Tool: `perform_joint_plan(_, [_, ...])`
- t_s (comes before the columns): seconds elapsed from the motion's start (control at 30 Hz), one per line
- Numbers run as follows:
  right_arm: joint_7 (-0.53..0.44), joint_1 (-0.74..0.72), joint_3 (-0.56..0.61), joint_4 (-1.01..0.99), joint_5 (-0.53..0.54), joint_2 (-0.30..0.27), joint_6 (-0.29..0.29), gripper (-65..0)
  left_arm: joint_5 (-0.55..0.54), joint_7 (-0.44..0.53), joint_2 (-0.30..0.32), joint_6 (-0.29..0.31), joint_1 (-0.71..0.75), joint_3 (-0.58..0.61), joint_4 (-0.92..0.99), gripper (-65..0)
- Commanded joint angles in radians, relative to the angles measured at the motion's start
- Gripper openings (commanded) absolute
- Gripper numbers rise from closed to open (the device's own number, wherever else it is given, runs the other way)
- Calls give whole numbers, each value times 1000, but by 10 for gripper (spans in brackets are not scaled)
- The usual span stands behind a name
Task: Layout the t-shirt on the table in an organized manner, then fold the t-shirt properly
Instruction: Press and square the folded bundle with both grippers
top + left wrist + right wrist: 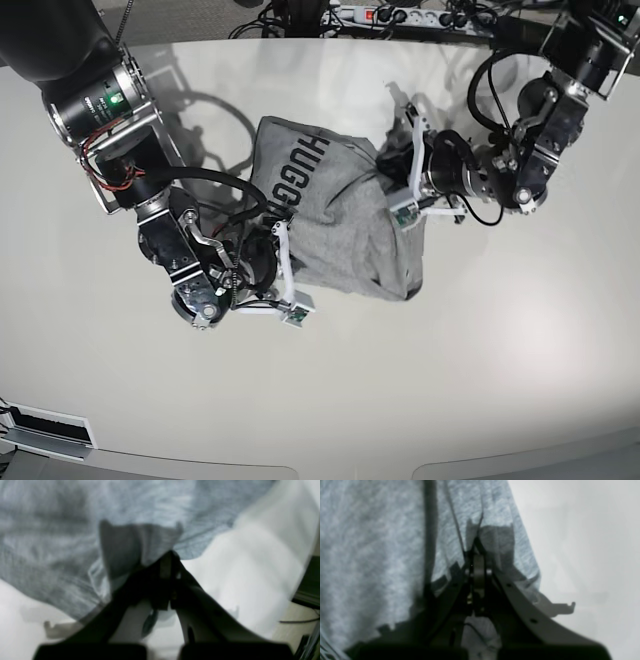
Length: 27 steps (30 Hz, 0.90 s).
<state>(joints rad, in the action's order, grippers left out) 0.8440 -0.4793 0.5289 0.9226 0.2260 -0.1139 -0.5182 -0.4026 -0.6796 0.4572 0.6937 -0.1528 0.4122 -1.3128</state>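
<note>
Left wrist view: the left gripper (170,557) is fully closed, pinching a fold of the heather-grey cotton t-shirt (75,530), which spreads ahead over the glossy off-white table (250,580).

Right wrist view: the right gripper (476,547) is closed on the shirt's edge.

Base view: the shirt lies bunched between both grippers.

The t-shirt (335,215) lay bunched near the middle of the tabletop (480,340). In the base view, the right end effector (283,262) sat at its lower left edge and the left end effector (403,185) at its right edge. Cables (400,15) ran behind the tabletop's far edge.
</note>
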Motion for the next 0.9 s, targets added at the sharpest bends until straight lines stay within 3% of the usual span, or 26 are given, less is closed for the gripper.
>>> perform_joint_plan(0.0, [27, -19, -3, 13, -12, -15, 11, -650, 3, 15, 8, 4, -45, -7, 10, -650])
perform_joint_plan(0.1, [38, 5, -3, 13, -9, -28, -3, -650, 3, 45, 8, 4, -114, -7, 62, -650])
perform_joint_plan(0.37, [111, 108, -57, 132, 171, -45, -56, -650, 17, 103, 3, 4, -220, -7, 129, -650])
perform_joint_plan(0.47, [169, 156, -134, 246, 225, -45, -76, -650, 71, 161, 2, 4, -224, -7, 134, -650])
perform_joint_plan(0.57, [220, 221, -237, 364, 359, -45, -87, -650, 92, 194, 0, -6, -225, -7, 163, -650])
perform_joint_plan(0.67, [231, 307, -335, 455, 496, -45, -164, -650, 92, 192, 1, -10, -224, -7, 171, -650])
perform_joint_plan(0.87, [225, 415, -532, 597, 575, -44, -180, -650, 13, 153, 35, -9, -272, -10, 169, -650])
